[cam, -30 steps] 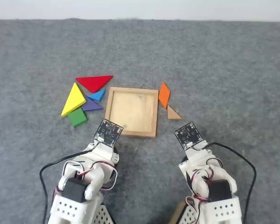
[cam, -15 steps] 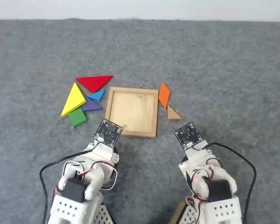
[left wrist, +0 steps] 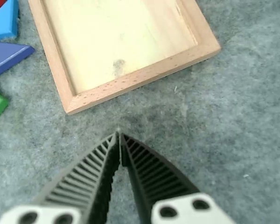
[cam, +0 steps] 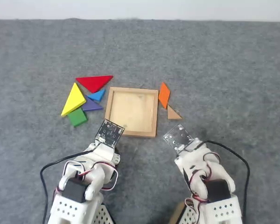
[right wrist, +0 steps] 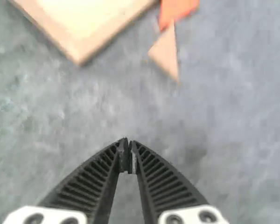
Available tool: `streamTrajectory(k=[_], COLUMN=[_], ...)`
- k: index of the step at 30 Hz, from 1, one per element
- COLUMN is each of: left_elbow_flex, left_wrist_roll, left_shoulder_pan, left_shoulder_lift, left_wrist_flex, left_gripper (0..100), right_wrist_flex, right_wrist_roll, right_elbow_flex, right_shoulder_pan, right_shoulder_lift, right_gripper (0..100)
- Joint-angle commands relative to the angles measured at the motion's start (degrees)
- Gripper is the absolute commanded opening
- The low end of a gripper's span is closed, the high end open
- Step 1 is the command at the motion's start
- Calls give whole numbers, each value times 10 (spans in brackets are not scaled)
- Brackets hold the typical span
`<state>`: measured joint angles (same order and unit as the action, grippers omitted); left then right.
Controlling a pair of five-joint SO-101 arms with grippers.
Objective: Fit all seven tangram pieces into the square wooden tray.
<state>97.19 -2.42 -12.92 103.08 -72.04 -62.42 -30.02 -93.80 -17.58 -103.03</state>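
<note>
The square wooden tray lies empty mid-table. To its left sit a red triangle, a yellow triangle, a blue triangle, a purple triangle and a green square. On its right lie an orange parallelogram and a tan triangle. My left gripper is shut and empty, just short of the tray's near edge. My right gripper is shut and empty over the carpet, near the tray's corner, the tan triangle and the orange piece.
Grey carpet covers the whole table, with wide open room to the right and beyond the pieces. Both arm bases stand at the near edge, cables looping beside them.
My right arm has swung left, its wrist now pointing toward the tray's near right corner. The left arm and all pieces have stayed put.
</note>
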Motion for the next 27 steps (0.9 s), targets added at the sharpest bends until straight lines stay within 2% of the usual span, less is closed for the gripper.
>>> streamTrajectory(k=[1,3,5,9,10,13,17,21,27], left_elbow_flex=[-7,-10,-35,-130,-150,-196,-262,-364,-572], left_wrist_roll=[-6,-16,-70,-288,-299,-248,-234,-238,-287], left_shoulder_pan=[-3,-3,4,120,142,201,251,274,283], left_shoulder_lift=[12,12,12,12,12,8,-78,-287,-640], left_wrist_flex=[-1,18,33,69,93,150,160,158,73], left_gripper=[15,15,15,15,15,15,16,24,160], right_wrist_flex=[30,34,35,74,87,109,139,202,247], right_wrist_roll=[-5,28,56,102,116,144,152,185,191], right_elbow_flex=[97,145,187,248,266,340,421,426,427], right_shoulder_pan=[-9,-9,-15,-77,-93,-121,-128,-124,-76], right_shoulder_lift=[-1,4,36,211,269,448,633,735,789], right_gripper=[12,12,13,13,13,11,10,11,12])
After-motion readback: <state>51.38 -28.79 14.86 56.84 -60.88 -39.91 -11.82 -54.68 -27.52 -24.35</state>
